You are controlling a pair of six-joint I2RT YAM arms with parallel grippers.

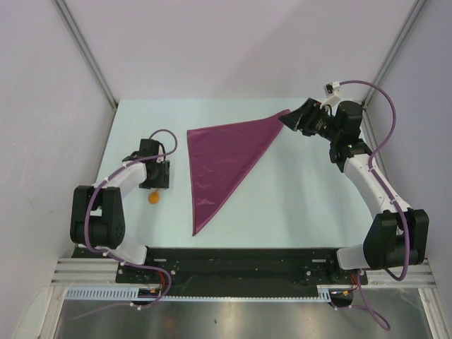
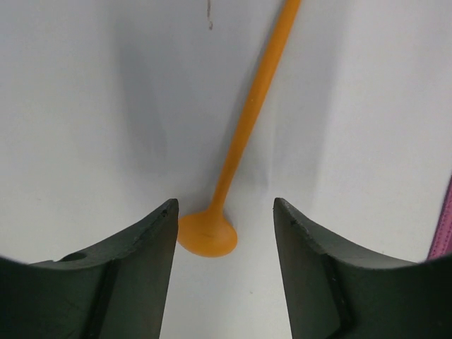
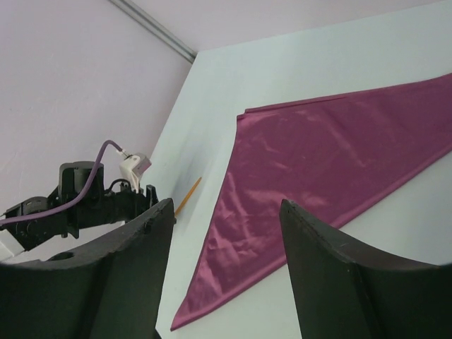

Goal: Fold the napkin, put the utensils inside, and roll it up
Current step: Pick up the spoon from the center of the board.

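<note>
**A:** so the napkin (image 1: 222, 159) lies folded in a triangle on the tabletop (image 1: 304, 198). Spoon pickup now?

**B:** yep. The left pincer (image 2: 226, 205) straddles the orange spoon (image 2: 244, 127), jaws apart, bowl between them (nothing gripped yet). Next: pinch, lift, carry onto the cloth. The right pincer (image 3: 226, 212) gapes empty by the napkin's far-right tip.

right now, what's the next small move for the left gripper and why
Probably close the left gripper on the spoon. Its jaws stand open either side of the handle just above the bowl, and the spoon lies flat, not yet held. The napkin is already folded into a triangle beside it, so the spoon likely goes on next.
</note>
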